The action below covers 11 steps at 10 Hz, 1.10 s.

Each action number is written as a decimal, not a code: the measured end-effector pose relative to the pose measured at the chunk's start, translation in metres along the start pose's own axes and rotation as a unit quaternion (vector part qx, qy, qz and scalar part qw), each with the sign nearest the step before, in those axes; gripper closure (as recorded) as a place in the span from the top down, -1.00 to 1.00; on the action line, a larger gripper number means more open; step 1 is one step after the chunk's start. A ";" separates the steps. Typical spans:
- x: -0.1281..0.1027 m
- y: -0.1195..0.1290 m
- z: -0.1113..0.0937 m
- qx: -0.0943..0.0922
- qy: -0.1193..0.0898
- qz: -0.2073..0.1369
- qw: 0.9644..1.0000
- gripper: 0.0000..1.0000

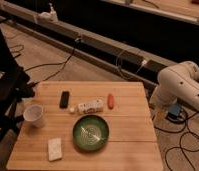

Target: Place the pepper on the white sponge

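Off wooden table (pixel 133 135), gripper unseen; pepper (pixel 110 101) smooth, elongated.

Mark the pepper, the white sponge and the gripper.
pepper (pixel 110 100), camera view, middle of its body.
white sponge (pixel 54 148), camera view, centre of its top face.
gripper: not in view; only the arm (pixel 185 85), camera view, elbow housing, right of the table (pixel 130 137).
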 end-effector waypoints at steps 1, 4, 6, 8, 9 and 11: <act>0.000 0.000 0.000 0.000 0.000 0.000 1.000 0.30; 0.000 0.000 -0.001 0.001 0.001 0.000 1.000 0.30; 0.000 0.000 -0.001 0.001 0.001 0.000 1.000 0.30; 0.000 0.000 -0.001 0.001 0.001 0.000 1.000 0.30; 0.000 0.000 -0.001 0.001 0.001 0.000 1.000 0.30; 0.000 -0.001 -0.002 0.003 0.003 -0.008 1.000 0.30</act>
